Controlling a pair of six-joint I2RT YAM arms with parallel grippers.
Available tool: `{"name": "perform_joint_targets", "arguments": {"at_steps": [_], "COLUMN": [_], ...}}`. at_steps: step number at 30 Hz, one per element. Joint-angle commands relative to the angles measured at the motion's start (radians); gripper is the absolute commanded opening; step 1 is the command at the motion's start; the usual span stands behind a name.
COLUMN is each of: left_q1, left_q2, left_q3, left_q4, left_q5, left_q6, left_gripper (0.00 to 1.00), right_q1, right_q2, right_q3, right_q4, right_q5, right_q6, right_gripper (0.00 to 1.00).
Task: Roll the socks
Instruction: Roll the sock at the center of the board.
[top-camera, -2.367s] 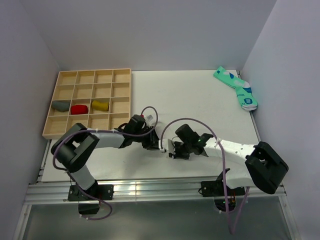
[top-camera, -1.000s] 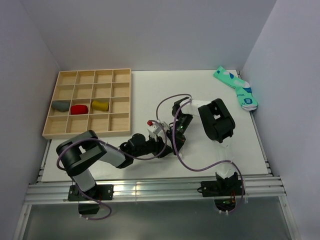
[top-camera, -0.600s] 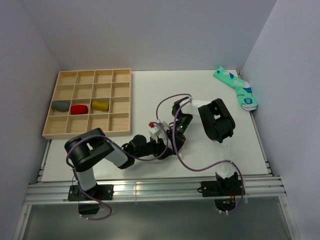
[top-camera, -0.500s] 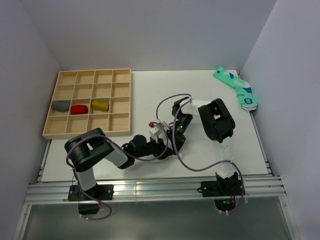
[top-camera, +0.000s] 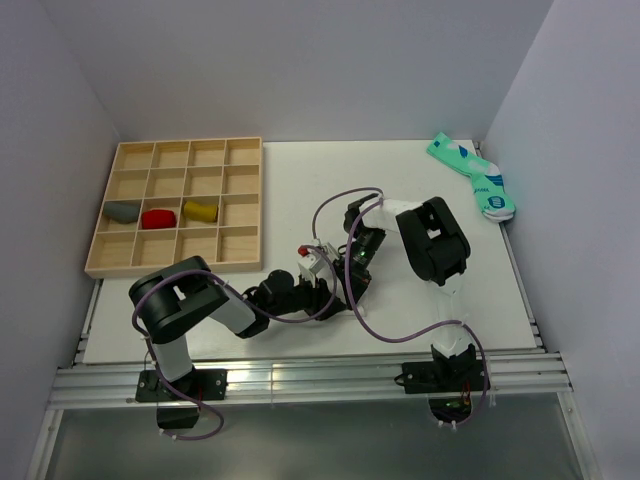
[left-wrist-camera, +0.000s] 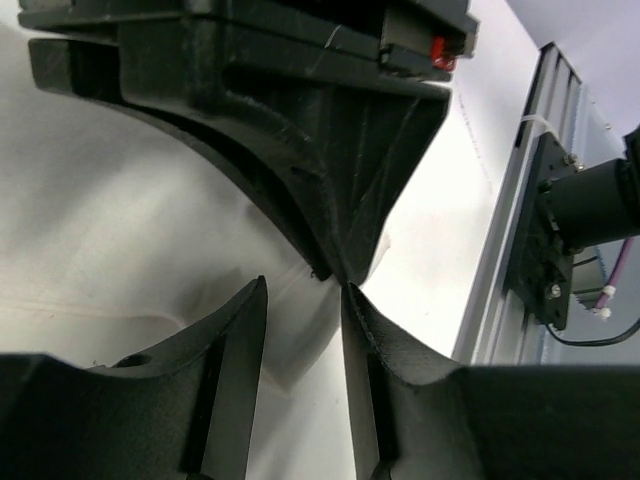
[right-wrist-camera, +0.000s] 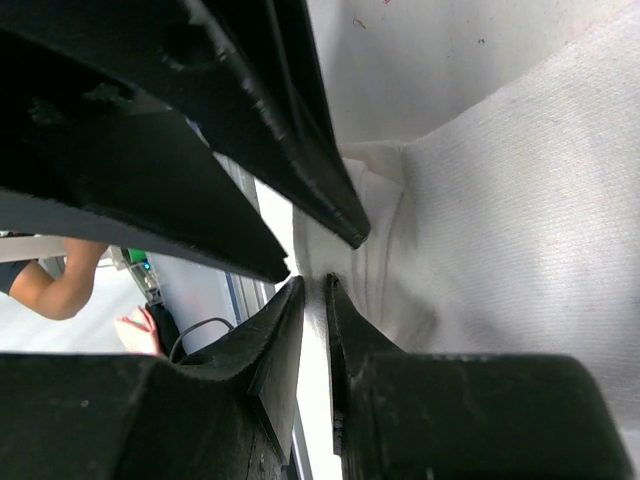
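Note:
The white sock (right-wrist-camera: 500, 200) lies flat on the white table and hardly shows from above. My right gripper (right-wrist-camera: 314, 282) is shut on its thin edge, reaching down from the far side (top-camera: 352, 272). My left gripper (left-wrist-camera: 303, 285) meets it from the left (top-camera: 328, 290), jaws apart, with a folded corner of the white sock (left-wrist-camera: 285, 345) lying between the fingers. Each wrist view is half filled by the other gripper's black fingers (left-wrist-camera: 300, 150). A mustard-yellow sock bundle (top-camera: 200, 211) sits in a tray compartment.
The wooden compartment tray (top-camera: 170, 268) at the left also holds a grey bundle (top-camera: 123, 211) and a red bundle (top-camera: 158, 217). Teal patterned socks (top-camera: 475, 180) lie at the far right corner. The table's near edge and metal rail (left-wrist-camera: 540, 250) run close by the grippers.
Since the earliest frame, both arms have swung together at the table's middle. Over the last second the left elbow shifted right and the left jaws parted slightly. The right arm held still.

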Motion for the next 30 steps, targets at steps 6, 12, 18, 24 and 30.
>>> {"name": "perform_joint_targets", "arguments": {"at_steps": [6, 12, 18, 24, 30], "left_q1": [-0.007, -0.008, -0.008, -0.008, -0.016], "left_q2": [0.000, 0.022, 0.043, 0.055, 0.071], "left_q3": [-0.005, -0.016, -0.010, 0.003, 0.029], "left_q4": [-0.014, 0.033, 0.038, 0.011, -0.081], "left_q5": [-0.014, 0.037, 0.029, 0.017, -0.026], "left_q6": [0.054, 0.035, 0.020, 0.019, 0.014], "left_gripper": [0.41, 0.42, 0.40, 0.33, 0.11], "right_q1": [-0.005, -0.008, -0.011, -0.015, -0.015], "right_q2": [0.008, 0.008, -0.021, -0.029, -0.133], "right_q3": [0.034, 0.032, 0.012, 0.001, -0.049], "right_q4": [-0.020, 0.000, 0.048, 0.078, 0.242], "right_q5": [-0.023, -0.021, -0.005, 0.011, 0.095], "right_q6": [0.011, 0.032, 0.069, 0.098, 0.228], "right_gripper": [0.21, 0.21, 0.20, 0.20, 0.20]}}
